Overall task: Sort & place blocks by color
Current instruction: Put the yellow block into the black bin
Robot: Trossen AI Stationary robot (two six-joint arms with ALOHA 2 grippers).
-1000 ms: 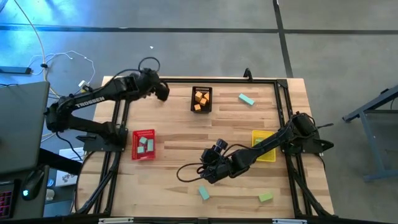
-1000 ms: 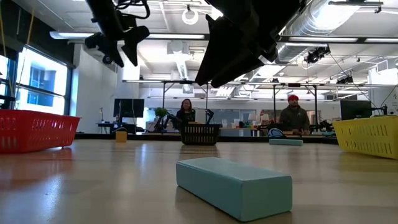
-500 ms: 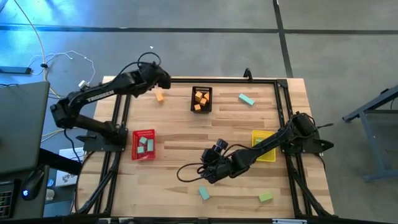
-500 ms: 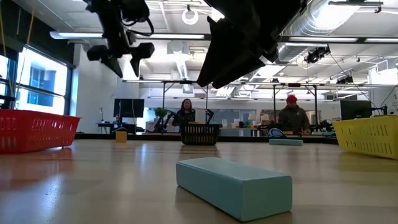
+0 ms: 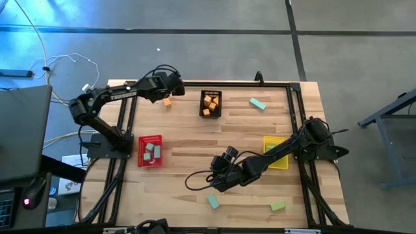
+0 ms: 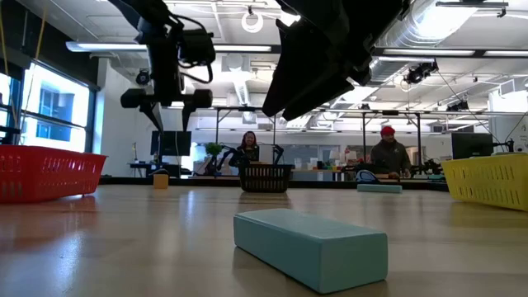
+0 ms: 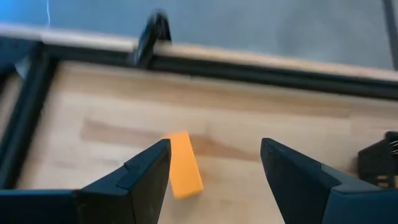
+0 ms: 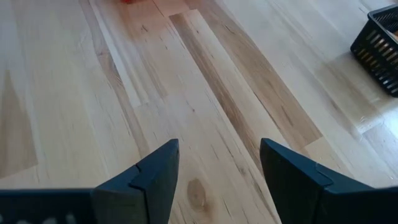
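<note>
An orange block (image 7: 185,165) lies flat on the wood near the table's far left corner (image 5: 167,101). My left gripper (image 7: 214,168) hangs open above it (image 5: 174,90), and the block shows just inside one finger without touching it. My right gripper (image 8: 217,171) stands open over bare wood at the table's near middle (image 5: 216,181), with nothing between its fingers. A teal block (image 6: 309,245) lies near the front edge (image 5: 212,202), a light green one (image 5: 277,206) lies to its right, and another teal one (image 5: 257,103) lies at the far right.
A black basket (image 5: 210,104) at the far middle holds orange blocks. A red basket (image 5: 150,151) on the left holds mint blocks. A yellow basket (image 5: 275,153) stands on the right, partly under my right arm. A black frame (image 5: 227,83) runs along the table's edges. People sit in the room behind.
My left gripper has come down toward the orange block and has rolled about its own axis, its fingers staying open. The orange block, covered by the arm a second ago in the high view, now shows beside the gripper.
</note>
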